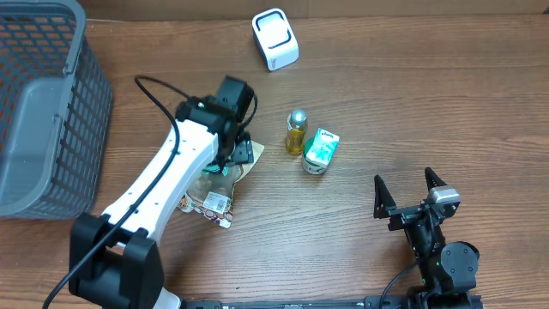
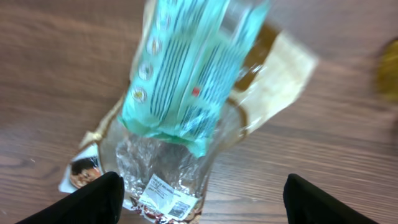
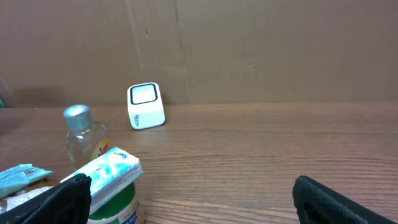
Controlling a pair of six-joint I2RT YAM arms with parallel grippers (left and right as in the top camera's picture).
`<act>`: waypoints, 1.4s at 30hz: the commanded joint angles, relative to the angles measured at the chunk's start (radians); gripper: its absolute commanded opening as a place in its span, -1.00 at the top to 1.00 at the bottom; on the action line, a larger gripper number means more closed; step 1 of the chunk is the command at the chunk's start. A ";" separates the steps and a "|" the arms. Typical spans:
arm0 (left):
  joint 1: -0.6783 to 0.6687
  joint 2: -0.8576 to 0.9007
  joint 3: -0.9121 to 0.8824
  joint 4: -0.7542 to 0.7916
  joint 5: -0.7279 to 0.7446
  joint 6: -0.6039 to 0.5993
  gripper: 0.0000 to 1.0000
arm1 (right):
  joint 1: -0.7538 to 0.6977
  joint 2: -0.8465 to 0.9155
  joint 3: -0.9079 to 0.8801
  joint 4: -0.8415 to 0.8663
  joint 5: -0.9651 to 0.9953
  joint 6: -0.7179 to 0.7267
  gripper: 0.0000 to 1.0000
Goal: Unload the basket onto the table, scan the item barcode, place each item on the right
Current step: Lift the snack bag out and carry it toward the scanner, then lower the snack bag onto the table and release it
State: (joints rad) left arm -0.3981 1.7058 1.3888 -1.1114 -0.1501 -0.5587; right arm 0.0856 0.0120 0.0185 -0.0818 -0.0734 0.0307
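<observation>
The step in hand is judged to be the release of the teal packet over the pile of packets; no scan is under way. The left gripper (image 2: pixel 204 182) is seen in its wrist view with its fingers spread wide, one at each lower corner of the frame, and nothing is pinched between them. A teal packet (image 2: pixel 186 68) is shown blurred at the upper centre of that view; whether it lies on the pile or is in the air cannot be told. Beneath it a clear packet (image 2: pixel 165 165) is laid on the table (image 1: pixel 429 86), with a white printed label (image 2: pixel 163 199) at the bottom edge of the frame, between the fingers.

The right gripper (image 1: pixel 403 178) is parked at the lower right of the overhead view, released and empty. The scanner (image 1: pixel 275 38) is placed at the top centre, well apart from the pile.

The next move is judged to call for the left gripper to be drawn up and away from the pile.

In the overhead view much of the pile is covered by the left arm. The print on the label is too small to be read.
</observation>
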 commanded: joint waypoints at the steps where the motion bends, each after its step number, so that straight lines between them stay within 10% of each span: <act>1: -0.001 -0.040 0.116 -0.039 -0.021 0.038 -0.67 | -0.003 -0.009 -0.010 0.004 0.009 0.006 -1.00; 21: 0.107 -0.040 0.598 -0.193 -0.158 0.134 -1.00 | -0.003 -0.009 -0.010 0.004 0.009 0.006 -1.00; 42: 0.208 -0.039 0.610 -0.201 -0.166 0.133 -0.99 | -0.003 -0.009 -0.010 0.004 0.009 0.006 -1.00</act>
State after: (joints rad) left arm -0.1890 1.6886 1.9778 -1.3128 -0.3004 -0.4412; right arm 0.0856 0.0120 0.0185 -0.0818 -0.0734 0.0299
